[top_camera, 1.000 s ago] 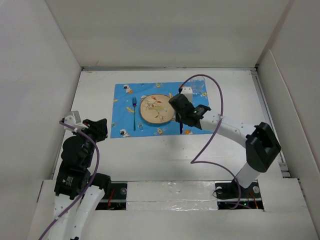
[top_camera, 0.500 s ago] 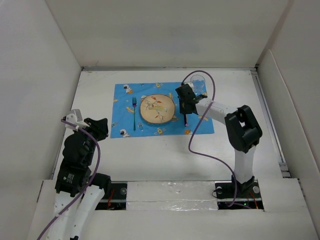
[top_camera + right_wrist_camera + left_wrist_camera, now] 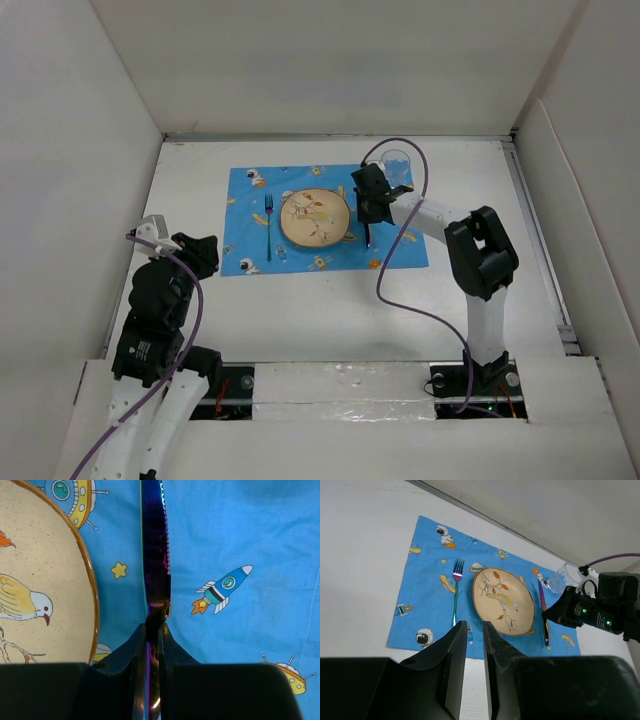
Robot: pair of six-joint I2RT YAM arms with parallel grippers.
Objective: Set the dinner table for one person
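Observation:
The dinner table (image 3: 300, 310) is the white tabletop. On it lies a blue cartoon-print placemat (image 3: 245, 215) with a tan bird-pattern plate (image 3: 314, 219) and a fork (image 3: 268, 225) to the plate's left. My right gripper (image 3: 366, 215) is low over the mat, just right of the plate. In the right wrist view it (image 3: 153, 630) is shut on the handle of an iridescent purple knife (image 3: 155, 555), whose blade lies on the mat beside the plate rim (image 3: 92, 605). My left gripper (image 3: 205, 250) hangs at the table's left, fingers nearly together and empty (image 3: 475, 627).
A clear glass (image 3: 397, 163) stands at the mat's far right corner, close behind the right gripper. It also shows in the left wrist view (image 3: 561, 578). White walls border the table on the left, right and far sides. A purple cable loops over the right arm.
My right arm has folded in and carried the knife a little farther back along the plate's right side. The left arm has barely shifted.

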